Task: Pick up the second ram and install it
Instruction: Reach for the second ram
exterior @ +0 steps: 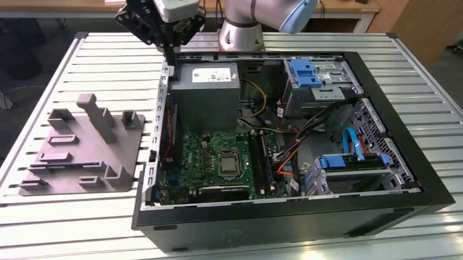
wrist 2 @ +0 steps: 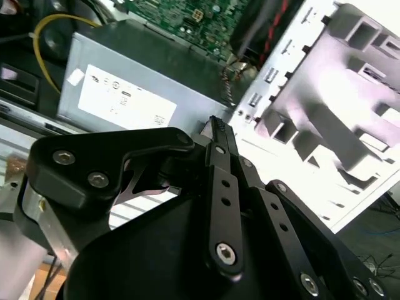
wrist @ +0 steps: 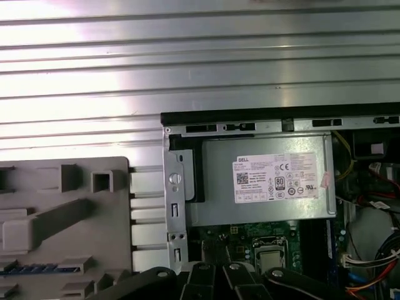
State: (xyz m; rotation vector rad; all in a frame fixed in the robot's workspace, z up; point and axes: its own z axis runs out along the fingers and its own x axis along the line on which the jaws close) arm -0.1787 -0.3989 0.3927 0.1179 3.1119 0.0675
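Hovering my clenched black end effector [exterior: 170,50] upper-left over the open black metal computer case [exterior: 289,225], I judge positioning underway, demanding precise alignment next.

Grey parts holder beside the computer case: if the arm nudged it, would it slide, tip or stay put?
Probably slide rather than tip: the grey parts holder has a broad, flat base on the slatted metal table. It looks rigid, so unlikely to flex. Its tall post could catch a knock.
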